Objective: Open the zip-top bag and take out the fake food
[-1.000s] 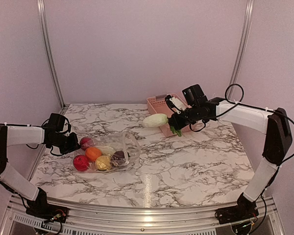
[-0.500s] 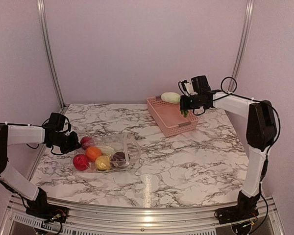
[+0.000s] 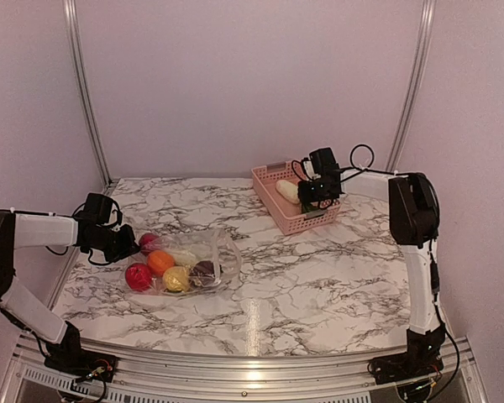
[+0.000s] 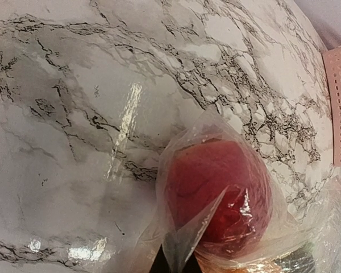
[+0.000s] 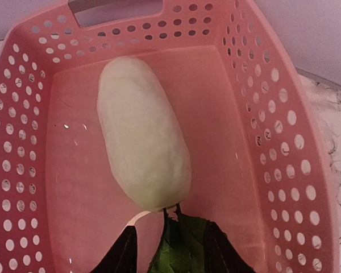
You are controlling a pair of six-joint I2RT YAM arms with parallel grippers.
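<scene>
With the right gripper (image 5: pixel 169 230) part-open over the pale vegetable (image 5: pixel 142 142) lying lengthwise in the basket (image 3: pixel 267 200), the bag (image 3: pixel 218 252) of fake food (image 3: pixel 160 263) lies well left of the basket, mouth toward it, with its far corner pinched by the left gripper (image 4: pixel 173 264).

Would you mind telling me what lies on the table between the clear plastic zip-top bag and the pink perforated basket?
Nothing: in the top view, only bare marble tabletop separates the clear plastic zip-top bag from the pink perforated plastic basket.
</scene>
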